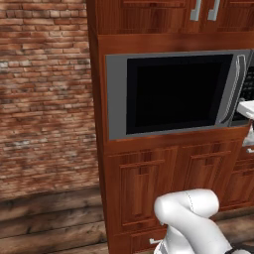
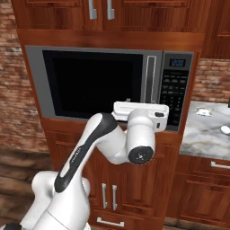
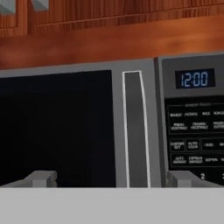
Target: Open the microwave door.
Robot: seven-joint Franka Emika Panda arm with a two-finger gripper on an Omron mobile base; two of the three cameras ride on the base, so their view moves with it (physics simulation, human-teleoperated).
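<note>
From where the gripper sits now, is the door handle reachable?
Probably yes. The gripper faces the microwave door with its fingers spread either side of the handle, and nothing stands between them.

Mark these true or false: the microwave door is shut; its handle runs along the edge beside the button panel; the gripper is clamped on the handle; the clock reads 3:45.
1. The microwave door is shut. True.
2. Its handle runs along the edge beside the button panel. True.
3. The gripper is clamped on the handle. False: its fingers are spread wide, short of it.
4. The clock reads 3:45. False: it reads 12:00.
</note>
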